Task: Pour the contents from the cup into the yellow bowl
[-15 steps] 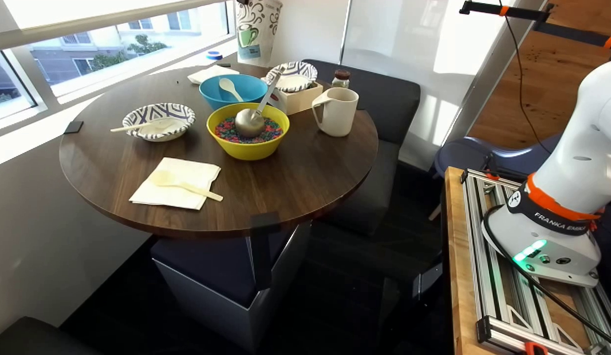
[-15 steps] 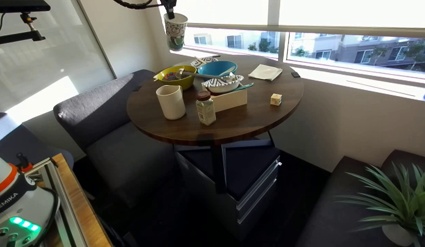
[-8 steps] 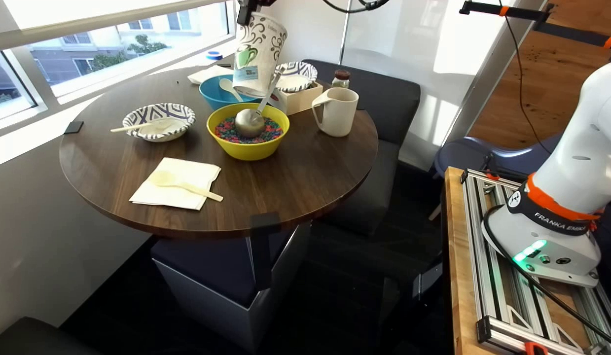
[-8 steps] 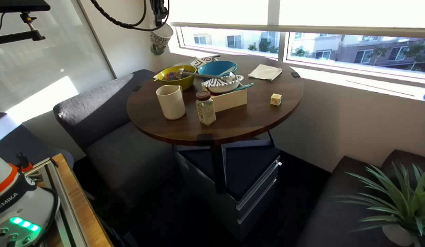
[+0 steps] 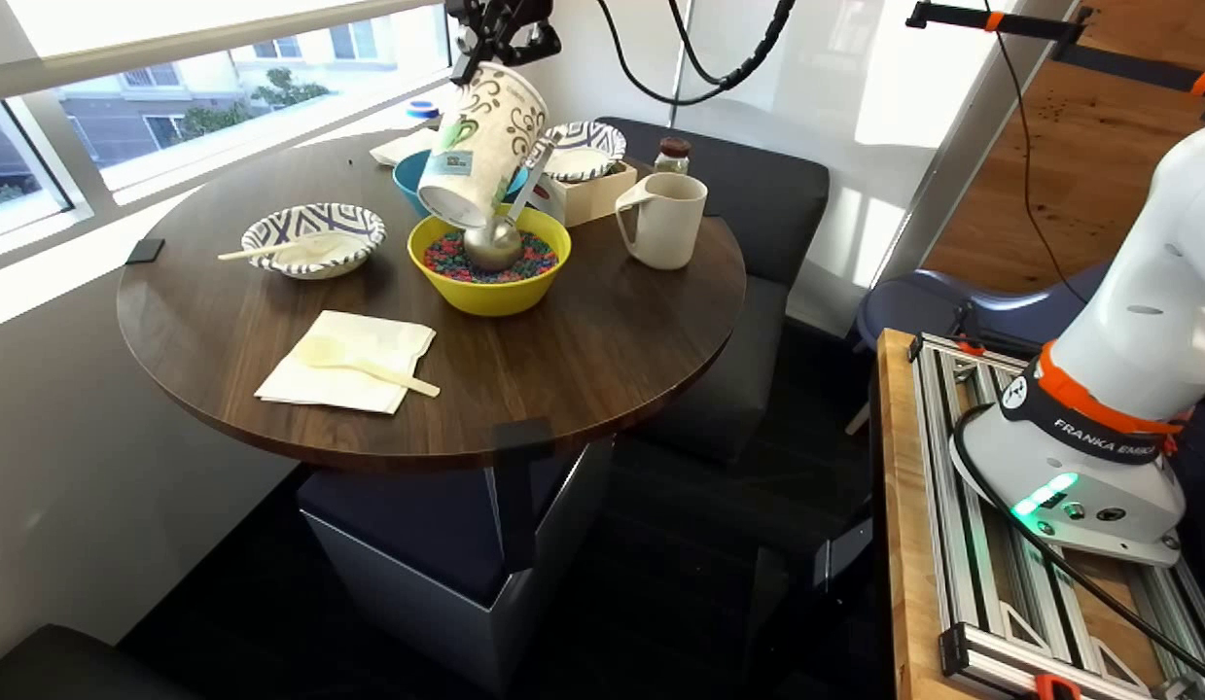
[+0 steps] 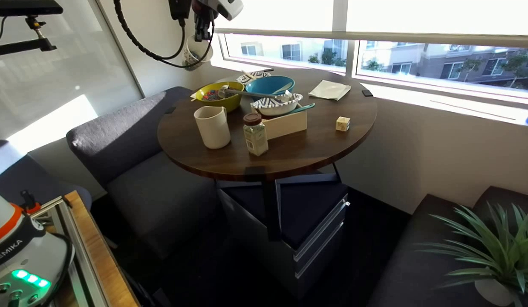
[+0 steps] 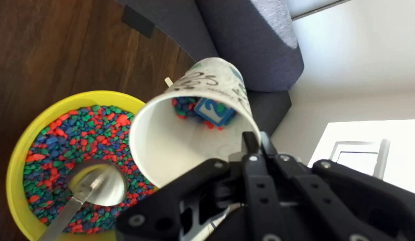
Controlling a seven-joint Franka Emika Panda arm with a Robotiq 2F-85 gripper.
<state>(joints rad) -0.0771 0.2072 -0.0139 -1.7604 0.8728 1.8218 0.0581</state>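
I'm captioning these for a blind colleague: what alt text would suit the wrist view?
A black pincer grips a tilted, patterned cup by its rim, and coloured pebbles and a block marked 2 show inside. To its left in the picture, a yellow bowl of red, green and blue pebbles holds a metal ladle, on a dark wooden table.

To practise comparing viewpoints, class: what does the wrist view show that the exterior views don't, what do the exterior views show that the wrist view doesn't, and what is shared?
Only the wrist view makes out what lies inside the tilted cup: coloured bits and a block marked 2.

Only in both exterior views: the cream mug, the lidded jar, the light-blue bowl and the robot's base.

Shared by all: the cup, the end effector at its rim, the yellow bowl with a metal ladle in it, and the dark tabletop.
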